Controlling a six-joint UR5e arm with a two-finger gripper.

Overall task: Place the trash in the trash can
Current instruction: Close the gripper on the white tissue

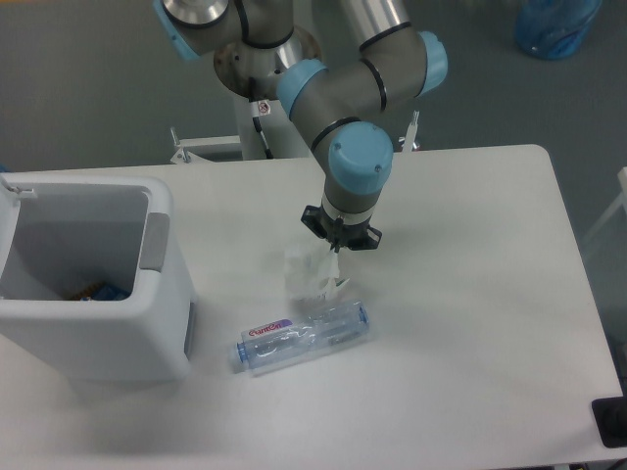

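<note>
Hand [336, 257] over wad [309, 274]; bottle [303, 338] adjacent.

- Trash can [147, 323] stands at table's [470, 343] left edge; top open, grey tab [154, 241] on the right rim.
- Crumpled wad [310, 274] and bottle [302, 338] lie between can and table centre, just beside each other.
- Arm [353, 108] overhangs the wad.
- Right half of table bare.

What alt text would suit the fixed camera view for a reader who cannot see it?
A robot arm's gripper hangs over a crumpled white wad on a white table, with a crushed clear bottle lying just in front. A white trash can stands open at the left edge.
</note>
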